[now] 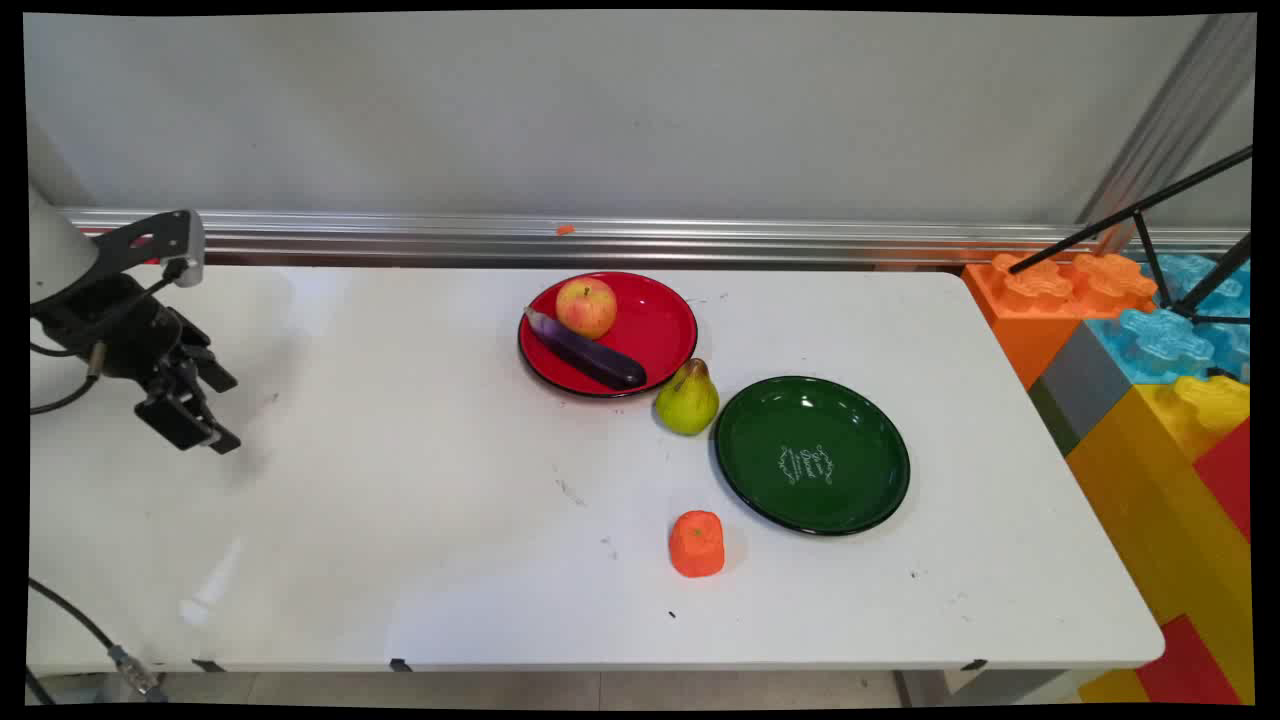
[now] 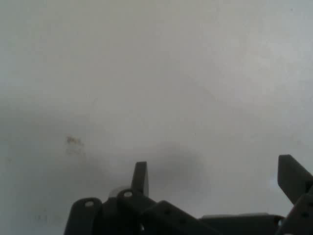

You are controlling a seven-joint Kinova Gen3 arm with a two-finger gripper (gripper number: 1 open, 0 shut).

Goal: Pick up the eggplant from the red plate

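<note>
The gripper (image 1: 205, 415) hangs over the far left of the table (image 1: 400, 520), its jaws spread wide and holding nothing; in the hand view the gripper (image 2: 217, 178) shows two fingers (image 2: 141, 177) standing well apart with only bare tabletop between them. That view takes in nothing but the white table (image 2: 161, 78) surface, a faint smudge (image 2: 73, 142) and the gripper's own shadow; none of the fruit or plates appear there. The main view alone shows everything else, all of it well to the right of the gripper and well apart from it. There are two plates: one red plate (image 1: 665, 330) toward the table's far side and one green plate (image 1: 860, 500) nearer and to its right, with white lettering at its centre. On the red plate lie one apple (image 1: 586, 307) and one eggplant (image 1: 588, 352), the eggplant lying slantwise just in front of the apple and touching or nearly touching it. One pear (image 1: 687, 398) stands upright on the table between the two plates, just beside both rims. One orange (image 1: 697, 544) fruit sits on the table nearer the camera, near the green plate's left edge but apart from it. Nothing lies between or beneath the jaws; the nearest object, the red plate, is far off across open tabletop. Large coloured blocks (image 1: 1150, 380) stand off the table's right end, with a black tripod (image 1: 1180, 250) above them.
</note>
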